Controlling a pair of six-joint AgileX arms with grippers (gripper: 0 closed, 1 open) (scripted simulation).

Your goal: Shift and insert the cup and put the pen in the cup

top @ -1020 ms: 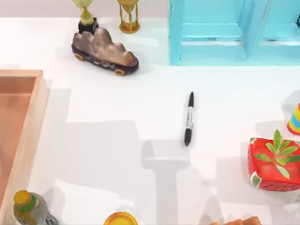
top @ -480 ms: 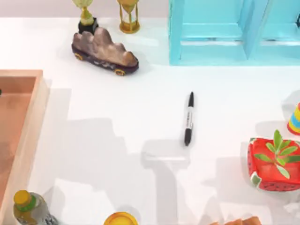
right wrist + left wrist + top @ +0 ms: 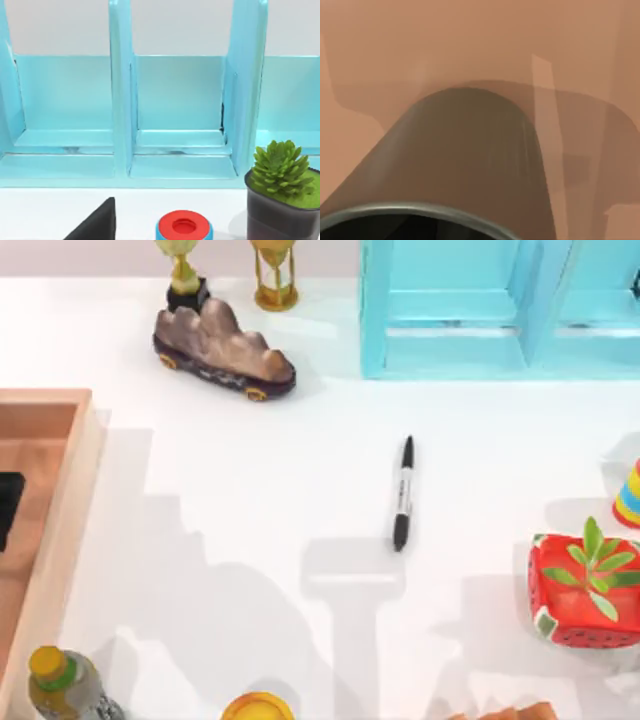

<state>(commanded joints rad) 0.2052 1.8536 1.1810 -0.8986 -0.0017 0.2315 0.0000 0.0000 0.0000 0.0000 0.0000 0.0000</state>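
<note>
Filling the near part of the left wrist view, the dark olive-grey cup (image 3: 465, 165) is seen directly before the left end effector, its rim closest and its body reaching away over the brown floor of the wooden tray (image 3: 380, 45). Whether that end effector grips the cup, or how far it is spread, cannot be told. In the top view a black part of the left arm (image 3: 8, 508) is seen at the left edge, over the tray (image 3: 78, 470). Well away from it toward the right, the black pen (image 3: 402, 493) is laid flat on the white tabletop (image 3: 250, 500), alone. From the right end effector's side, a red-and-blue ring toy (image 3: 184, 226) and a potted succulent (image 3: 281, 200) are seen nearby, with the turquoise rack (image 3: 175, 115) beyond them; its opening cannot be told.
</note>
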